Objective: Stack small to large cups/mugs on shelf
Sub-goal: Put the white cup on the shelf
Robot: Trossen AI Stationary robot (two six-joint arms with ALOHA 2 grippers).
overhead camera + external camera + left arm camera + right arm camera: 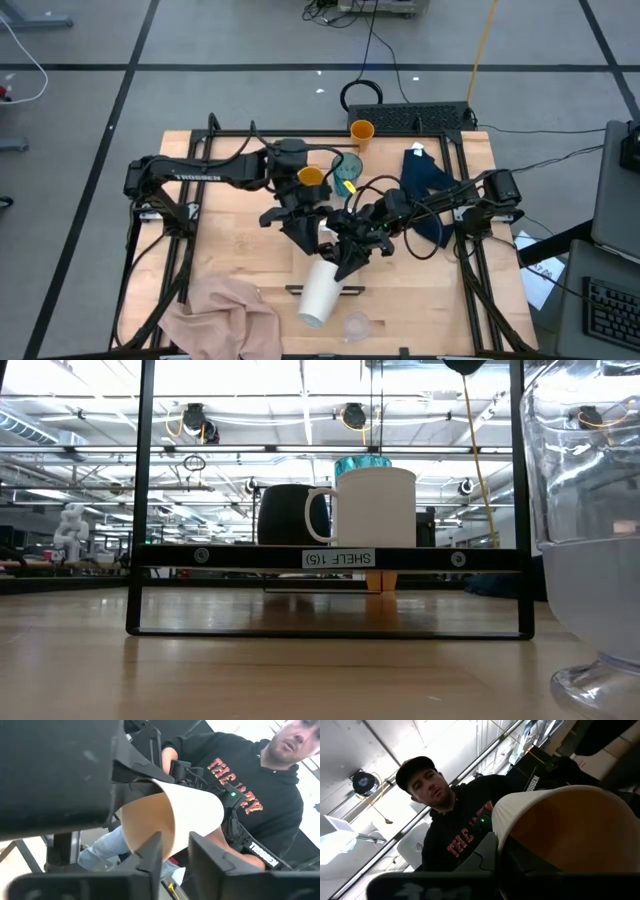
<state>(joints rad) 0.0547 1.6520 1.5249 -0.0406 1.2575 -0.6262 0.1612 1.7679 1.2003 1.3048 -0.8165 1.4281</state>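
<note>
Your right gripper (350,255) is clamped on the rim of the beige paper-like cup (320,292), which lies tilted over the black-framed shelf (325,290) near the tabletop's (230,240) front edge. Your left gripper (310,238), just beside it, has its fingers slightly apart astride the same rim. The tiny clear glass (357,326) stands at the front edge; the small orange cup (361,132) stands at the back edge.

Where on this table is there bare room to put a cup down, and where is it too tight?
Bare wood lies on the left, between the left arm and the pink cloth, and on the right, between the clear glass and the dark blue cloth. The middle is crowded: left gripper and right gripper meet at the beige cup.
</note>
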